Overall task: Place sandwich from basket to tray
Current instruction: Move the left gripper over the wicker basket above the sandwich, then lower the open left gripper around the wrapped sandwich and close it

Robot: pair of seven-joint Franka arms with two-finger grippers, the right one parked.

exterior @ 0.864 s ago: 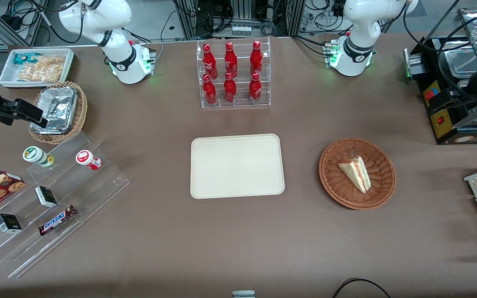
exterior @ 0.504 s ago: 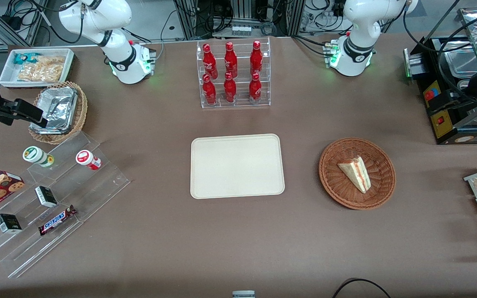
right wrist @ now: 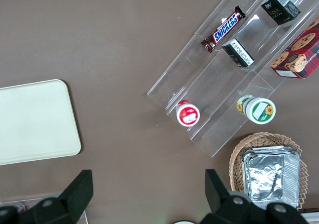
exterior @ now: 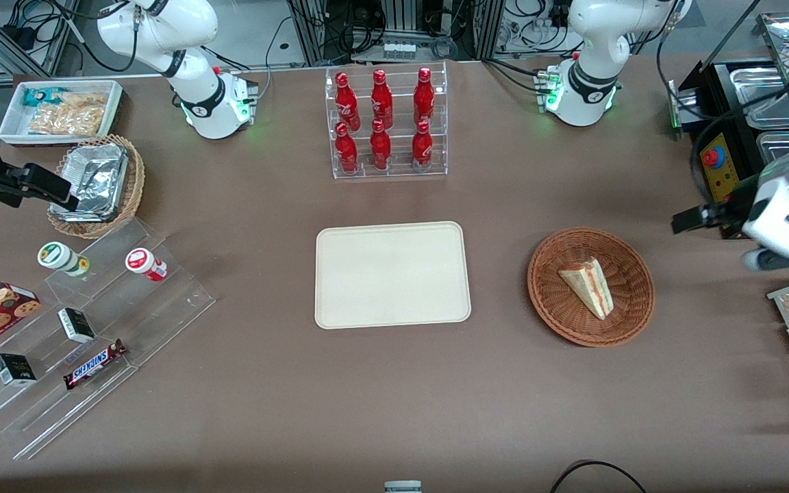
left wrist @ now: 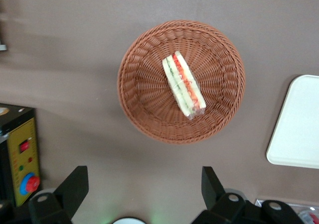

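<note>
Cream-beige rectangular tray (left wrist: pixel 299 124) is cut off at the edge, while the black two-finger gripper (left wrist: pixel 144 186) hangs wide apart, empty, off to the side of the round reddish-brown wicker basket (left wrist: pixel 137 104) holding the triangular white-bread sandwich (left wrist: pixel 183 84).

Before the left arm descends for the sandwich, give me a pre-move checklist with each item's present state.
1. Sandwich lies in the basket, nothing on top of it: ok.
2. Gripper fingers spread wide and holding nothing: ok.
3. Gripper lined up over the sandwich: not ok. In the front view the gripper hangs above the table toward the working arm's end, outside the basket rim.
4. Tray bare, with room for the sandwich: ok.
5. Path from basket to tray free of objects: ok, only bare table between them.
6. Finger line matching the sandwich's long axis: no, it runs across it.
</note>
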